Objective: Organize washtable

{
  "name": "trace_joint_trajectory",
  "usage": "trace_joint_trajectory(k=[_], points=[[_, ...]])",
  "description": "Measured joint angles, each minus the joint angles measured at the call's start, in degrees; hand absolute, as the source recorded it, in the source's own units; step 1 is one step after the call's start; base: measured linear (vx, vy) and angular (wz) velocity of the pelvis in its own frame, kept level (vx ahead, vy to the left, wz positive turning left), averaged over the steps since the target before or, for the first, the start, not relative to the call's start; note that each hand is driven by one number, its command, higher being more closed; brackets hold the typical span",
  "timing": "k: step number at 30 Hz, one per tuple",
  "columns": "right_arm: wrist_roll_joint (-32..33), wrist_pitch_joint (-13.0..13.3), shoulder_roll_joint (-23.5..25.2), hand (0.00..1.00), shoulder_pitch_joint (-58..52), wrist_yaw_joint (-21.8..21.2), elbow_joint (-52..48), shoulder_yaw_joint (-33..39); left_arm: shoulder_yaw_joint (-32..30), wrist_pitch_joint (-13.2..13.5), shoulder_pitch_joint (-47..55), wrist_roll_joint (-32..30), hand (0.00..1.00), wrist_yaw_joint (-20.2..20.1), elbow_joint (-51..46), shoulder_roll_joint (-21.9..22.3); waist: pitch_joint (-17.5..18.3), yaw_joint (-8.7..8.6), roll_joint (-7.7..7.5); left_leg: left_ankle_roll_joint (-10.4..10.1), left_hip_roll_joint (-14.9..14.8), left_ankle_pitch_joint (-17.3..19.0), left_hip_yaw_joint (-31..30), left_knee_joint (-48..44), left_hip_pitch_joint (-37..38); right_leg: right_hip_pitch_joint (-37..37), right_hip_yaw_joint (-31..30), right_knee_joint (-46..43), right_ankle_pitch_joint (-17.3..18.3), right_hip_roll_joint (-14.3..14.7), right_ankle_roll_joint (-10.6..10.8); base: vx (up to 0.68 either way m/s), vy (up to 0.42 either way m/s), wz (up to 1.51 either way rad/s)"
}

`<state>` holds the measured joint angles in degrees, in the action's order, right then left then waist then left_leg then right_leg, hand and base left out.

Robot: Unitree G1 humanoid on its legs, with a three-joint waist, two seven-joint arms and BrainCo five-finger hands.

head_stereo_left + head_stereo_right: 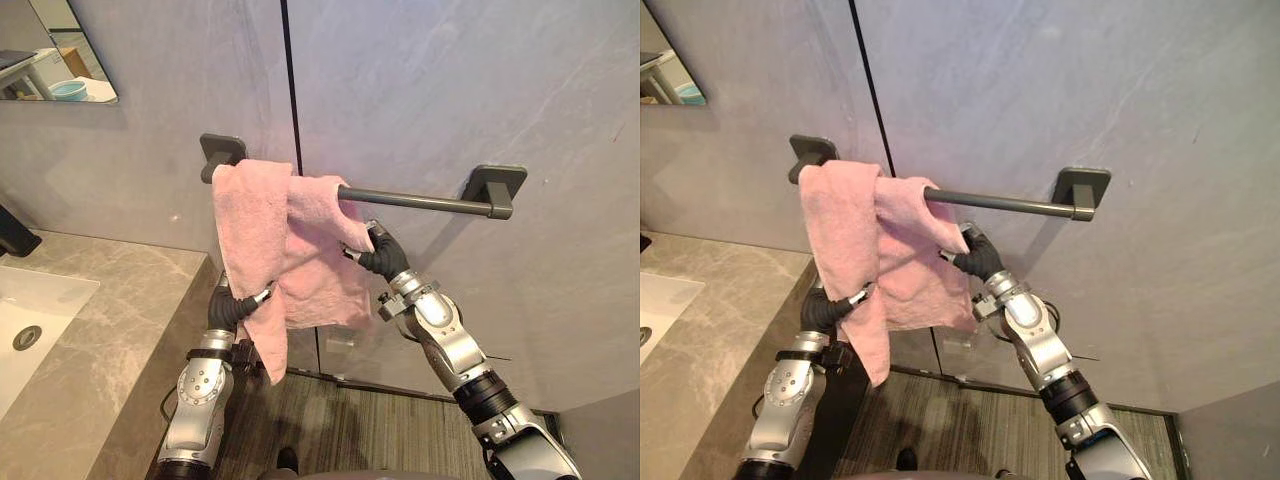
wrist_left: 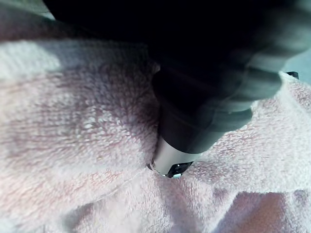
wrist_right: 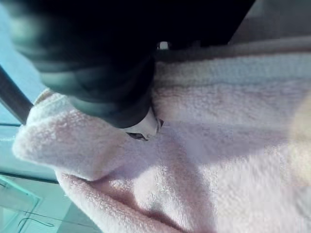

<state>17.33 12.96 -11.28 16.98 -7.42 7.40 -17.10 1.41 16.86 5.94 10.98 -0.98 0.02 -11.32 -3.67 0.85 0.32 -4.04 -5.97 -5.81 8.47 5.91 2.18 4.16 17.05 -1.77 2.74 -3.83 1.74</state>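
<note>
the pink towel [image 1: 285, 250] hangs over the left end of the dark towel bar [image 1: 420, 200] on the grey wall [image 1: 450, 90]. it is bunched and uneven, with one long fold dropping down to a point on the side of the left hand and a shorter, wider part hanging toward the right hand. the left hand [image 1: 230, 308] is raised beneath the long fold, touching it. its fingers are buried in the cloth, and its own wrist view shows just one silver tip [image 2: 170, 162] sunk into the pile, so i cannot tell whether it grips. the right hand [image 1: 383, 258] is against the towel's opposite edge, just below the bar. its fingers are also hidden in the towel, and i cannot tell whether they are closed on it. past the right hand, the bar runs bare to its far wall bracket [image 1: 495, 185]. beside the left hand, on its outer side, is the marble countertop [image 1: 110, 300] with a white sink [image 1: 40, 300]. a mirror [image 1: 50, 50] is on the wall above that. below both hands is a striped floor [image 1: 340, 425].
</note>
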Motion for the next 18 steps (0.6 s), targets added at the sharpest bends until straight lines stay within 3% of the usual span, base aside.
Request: trace_joint_trajectory(k=[13,18], points=[[1.9,0.2,1.4,1.00,-4.0,-0.2,-6.6,5.5,0.1,0.2,-1.1,0.7,1.00,-0.4,-5.1,2.1,-0.3,-0.35,-0.41,0.0,0.0,0.1,0.8,0.0,0.4,0.0,-0.7,0.0,-0.1,0.0,0.1,0.00,0.000,-0.03],[2.7,0.2,3.0,1.00,-4.9,-0.3,-6.7,7.1,0.2,0.2,-1.6,0.7,1.00,-1.5,-5.1,2.3,-0.7,-1.29,-0.81,0.0,0.0,0.3,1.2,0.0,0.6,-0.1,-1.1,0.0,-0.1,0.0,0.1,0.00,0.001,-0.03]])
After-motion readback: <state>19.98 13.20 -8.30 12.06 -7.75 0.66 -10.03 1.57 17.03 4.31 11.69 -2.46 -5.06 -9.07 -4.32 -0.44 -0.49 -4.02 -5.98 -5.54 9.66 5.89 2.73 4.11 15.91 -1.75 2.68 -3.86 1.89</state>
